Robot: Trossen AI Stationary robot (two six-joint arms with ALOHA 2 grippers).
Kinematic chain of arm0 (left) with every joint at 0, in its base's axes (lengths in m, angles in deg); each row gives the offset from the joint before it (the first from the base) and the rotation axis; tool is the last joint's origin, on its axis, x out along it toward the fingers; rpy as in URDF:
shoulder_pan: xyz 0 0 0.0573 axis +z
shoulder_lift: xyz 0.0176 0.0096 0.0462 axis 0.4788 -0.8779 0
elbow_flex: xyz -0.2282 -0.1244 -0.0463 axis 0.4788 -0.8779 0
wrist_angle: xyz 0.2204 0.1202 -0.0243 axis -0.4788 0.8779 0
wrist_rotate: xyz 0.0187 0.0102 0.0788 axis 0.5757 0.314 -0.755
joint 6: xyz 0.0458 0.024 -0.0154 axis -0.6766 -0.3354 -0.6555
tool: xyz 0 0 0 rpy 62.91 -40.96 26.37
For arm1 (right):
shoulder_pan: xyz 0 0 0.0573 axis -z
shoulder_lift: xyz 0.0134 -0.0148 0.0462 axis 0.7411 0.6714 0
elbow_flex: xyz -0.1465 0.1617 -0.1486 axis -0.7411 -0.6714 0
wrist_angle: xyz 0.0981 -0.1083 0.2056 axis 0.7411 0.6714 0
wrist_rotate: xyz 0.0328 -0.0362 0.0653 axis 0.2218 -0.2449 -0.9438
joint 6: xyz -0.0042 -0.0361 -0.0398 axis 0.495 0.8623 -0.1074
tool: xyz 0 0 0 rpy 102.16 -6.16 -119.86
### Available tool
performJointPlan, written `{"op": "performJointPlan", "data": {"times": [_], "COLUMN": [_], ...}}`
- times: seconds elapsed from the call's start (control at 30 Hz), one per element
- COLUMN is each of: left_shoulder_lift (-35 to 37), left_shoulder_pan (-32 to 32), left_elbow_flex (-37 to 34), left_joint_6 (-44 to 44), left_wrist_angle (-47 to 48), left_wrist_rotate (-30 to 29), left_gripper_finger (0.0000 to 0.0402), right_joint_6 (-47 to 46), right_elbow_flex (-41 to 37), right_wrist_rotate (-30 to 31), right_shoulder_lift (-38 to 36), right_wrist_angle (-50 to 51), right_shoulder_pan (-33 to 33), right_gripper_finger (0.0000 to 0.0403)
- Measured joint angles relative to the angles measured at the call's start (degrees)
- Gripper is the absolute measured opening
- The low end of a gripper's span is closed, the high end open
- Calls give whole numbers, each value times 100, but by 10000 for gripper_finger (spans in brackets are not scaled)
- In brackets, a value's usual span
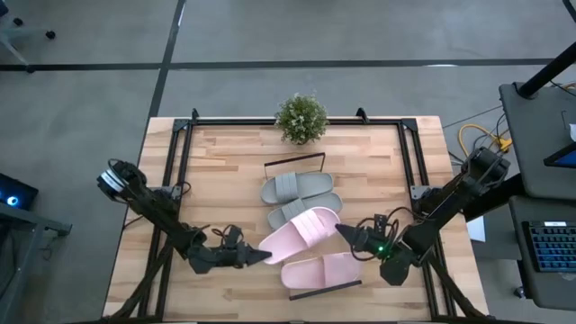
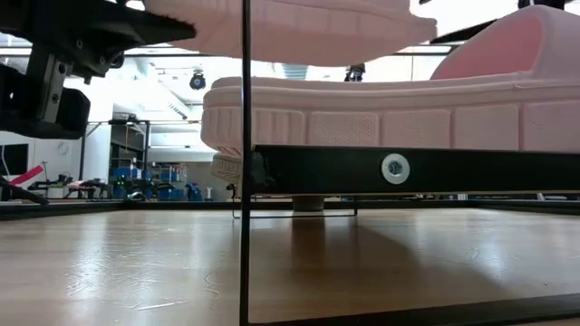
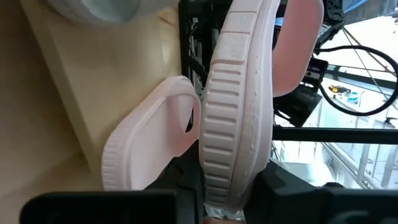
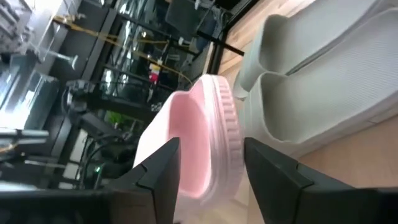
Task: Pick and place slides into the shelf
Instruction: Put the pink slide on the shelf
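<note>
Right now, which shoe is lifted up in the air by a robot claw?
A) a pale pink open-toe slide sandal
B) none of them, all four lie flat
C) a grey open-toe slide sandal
A: the left gripper is shut on one end of a pale pink open-toe slide sandal, held tilted above the other pink one; the low view shows it hanging clear above that sandal.

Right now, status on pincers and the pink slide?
Left pincer shut on raised pink slide. Right pincer open at its other end. Two grey slides, second pink on shelf. Nothing blocking.
</note>
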Motion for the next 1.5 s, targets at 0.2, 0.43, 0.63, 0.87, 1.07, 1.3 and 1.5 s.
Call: {"op": "performJointPlan", "data": {"times": [0.2, 0.43, 0.63, 0.87, 1.07, 1.3, 1.5], "left_shoulder_lift": [590, 802, 568, 131, -144, -445, -491], "left_shoulder_pan": [0, 0, 0, 24, 125, 371, 622], "left_elbow_flex": [-416, -612, -569, -298, -56, 207, 357], "left_joint_6": [-156, -100, 124, 236, 222, 192, -83], "left_wrist_angle": [5, 15, 4, -7, -11, -12, -24], "left_wrist_rotate": [93, 549, 598, 773, 818, 1046, 1230], "left_gripper_finger": [48, 47, 47, 47, 47, 47, 47], "right_joint_6": [207, -257, -532, -505, -491, -499, -492], "right_elbow_flex": [-29, -39, -51, -58, -60, -60, -60], "right_wrist_rotate": [-150, -162, -162, -149, -149, -149, -151], "right_shoulder_lift": [-493, -929, -1181, -1249, -1238, -1236, -1236], "right_wrist_angle": [644, 1768, 2362, 2362, 2336, 2309, 2267], "right_shoulder_pan": [-10, -7, -5, 19, 19, 19, 19], "right_gripper_finger": [173, 174, 172, 172, 171, 173, 171]}}
